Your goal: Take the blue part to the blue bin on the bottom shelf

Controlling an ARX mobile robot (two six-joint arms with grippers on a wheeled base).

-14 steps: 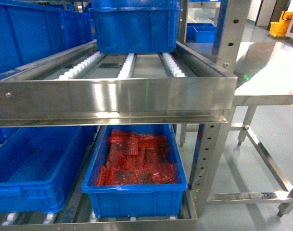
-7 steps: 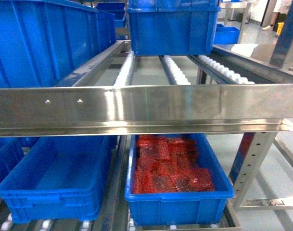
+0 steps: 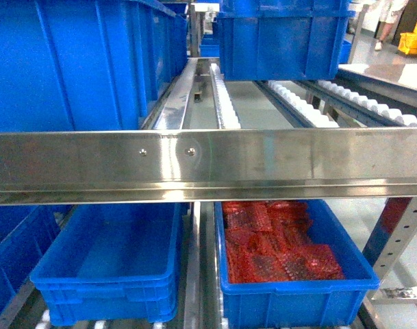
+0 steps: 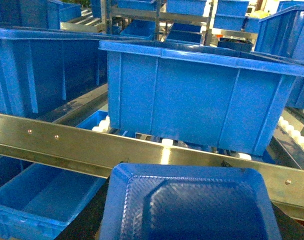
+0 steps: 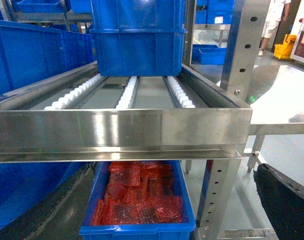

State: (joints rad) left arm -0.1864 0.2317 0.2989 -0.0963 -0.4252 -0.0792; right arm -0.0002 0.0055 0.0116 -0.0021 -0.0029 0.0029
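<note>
Rack shifted right | blue bin (image 3: 105, 274) centred | left wrist: blue part (image 4: 191, 205)

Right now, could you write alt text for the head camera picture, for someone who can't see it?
A steel shelf lip crosses the middle of the picture. Below it, two blue bins sit side by side: the left bin looks empty, the right bin holds red bubble-wrap bags. Above, more blue bins rest on white rollers.

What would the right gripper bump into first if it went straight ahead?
Probably the shiny steel front rail of the upper shelf, right across the middle of the right wrist view. The crate of red bubble-wrap bags sits lower, under it. The rail's distance is unclear.
</note>
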